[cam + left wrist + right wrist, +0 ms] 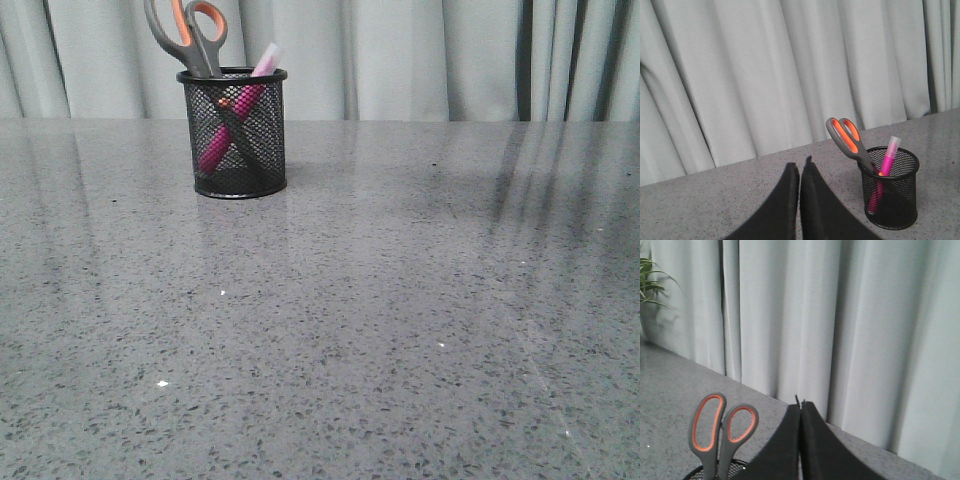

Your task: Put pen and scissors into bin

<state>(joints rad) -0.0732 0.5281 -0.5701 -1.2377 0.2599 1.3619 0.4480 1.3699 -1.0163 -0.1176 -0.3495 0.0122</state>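
Left of centre on the grey speckled counter stands the bin, a black mesh cup, upright and close to the pale curtain behind it. Both task things are inside it. The scissors stand blades down, their grey handles with orange-lined loops rising above the rim on the left side. The pen leans across them, its pink body showing through the mesh and its whitish cap poking out over the rim on the right. Through the mesh, the two cross each other inside the cup.

Neither arm shows in the front view. In the left wrist view, the left pincer has its black fingers pressed together with nothing between them, clear of the bin and beside it. In the right wrist view, the right pincer is likewise pressed together and empty, with the scissor handles just beside it. A green plant shows at the edge of that view.
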